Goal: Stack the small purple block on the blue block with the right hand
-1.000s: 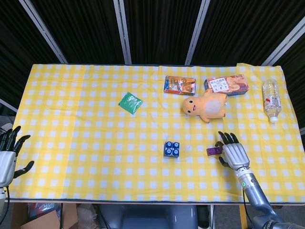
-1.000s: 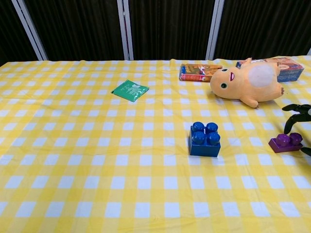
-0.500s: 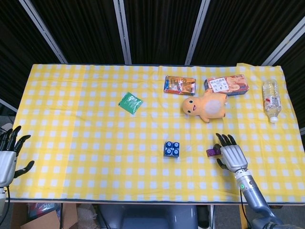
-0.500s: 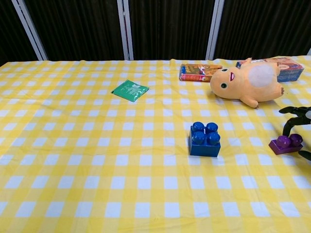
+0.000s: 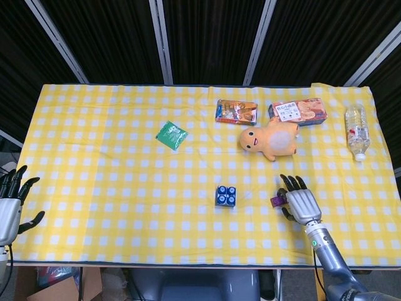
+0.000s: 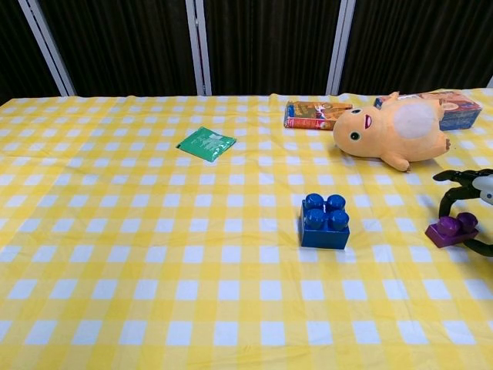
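Down at the small purple block [image 6: 453, 230] near the table's right front, the right hand [image 5: 299, 202] has its dark fingers [image 6: 454, 191] curled down around it; whether they touch it cannot be told. That block lies on the yellow checked cloth [image 5: 113, 169], well right of the blue block [image 6: 324, 221]. At the far left edge, the left hand [image 5: 11, 207] is spread and holds nothing.
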`<move>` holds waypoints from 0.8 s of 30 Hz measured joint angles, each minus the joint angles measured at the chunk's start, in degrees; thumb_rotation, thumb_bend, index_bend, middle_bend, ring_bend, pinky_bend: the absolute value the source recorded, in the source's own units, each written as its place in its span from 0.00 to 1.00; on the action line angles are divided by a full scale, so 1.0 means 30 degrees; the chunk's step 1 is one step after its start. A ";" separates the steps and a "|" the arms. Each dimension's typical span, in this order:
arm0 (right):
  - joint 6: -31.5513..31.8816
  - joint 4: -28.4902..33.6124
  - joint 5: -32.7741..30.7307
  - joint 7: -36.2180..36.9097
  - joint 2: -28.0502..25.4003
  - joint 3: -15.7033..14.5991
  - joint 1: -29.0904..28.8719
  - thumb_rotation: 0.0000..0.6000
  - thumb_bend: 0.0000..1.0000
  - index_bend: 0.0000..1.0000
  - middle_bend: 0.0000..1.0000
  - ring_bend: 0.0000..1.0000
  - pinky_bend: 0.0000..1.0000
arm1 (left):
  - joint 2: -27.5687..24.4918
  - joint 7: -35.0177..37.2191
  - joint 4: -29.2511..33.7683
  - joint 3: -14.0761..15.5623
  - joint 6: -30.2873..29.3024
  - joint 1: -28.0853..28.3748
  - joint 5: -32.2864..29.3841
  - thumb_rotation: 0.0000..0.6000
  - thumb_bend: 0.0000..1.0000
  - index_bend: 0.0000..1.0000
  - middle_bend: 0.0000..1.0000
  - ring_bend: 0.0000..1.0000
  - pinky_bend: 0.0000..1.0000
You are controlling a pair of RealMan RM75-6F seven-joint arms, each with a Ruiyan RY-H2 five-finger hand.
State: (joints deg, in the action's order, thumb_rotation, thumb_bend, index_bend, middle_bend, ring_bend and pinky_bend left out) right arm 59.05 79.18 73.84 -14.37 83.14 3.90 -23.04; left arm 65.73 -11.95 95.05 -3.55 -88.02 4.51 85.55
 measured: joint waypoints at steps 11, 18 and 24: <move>-0.0298 -0.0435 -0.0039 0.0335 0.0229 -0.0101 -0.0172 1.00 0.45 0.38 0.00 0.00 0.00 | 0.0056 -0.0181 0.0002 0.0018 -0.0016 -0.0010 -0.0014 1.00 0.24 0.20 0.00 0.00 0.10; -0.0479 -0.0807 -0.0020 0.0626 0.0456 -0.0165 -0.0262 1.00 0.45 0.41 0.00 0.00 0.00 | 0.0111 -0.0307 -0.0004 0.0044 -0.0008 -0.0006 0.0002 1.00 0.24 0.20 0.00 0.00 0.10; -0.0467 -0.0852 0.0082 0.0802 0.0478 -0.0170 -0.0333 1.00 0.45 0.42 0.00 0.00 0.00 | 0.0127 -0.0319 -0.0021 0.0035 0.0010 0.0002 -0.0027 1.00 0.24 0.20 0.00 0.00 0.10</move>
State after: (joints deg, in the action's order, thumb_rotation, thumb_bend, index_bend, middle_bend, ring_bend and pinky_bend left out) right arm 57.65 76.63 74.08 -11.97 84.57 3.40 -24.04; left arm 66.11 -12.91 94.99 -3.45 -87.99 4.51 85.47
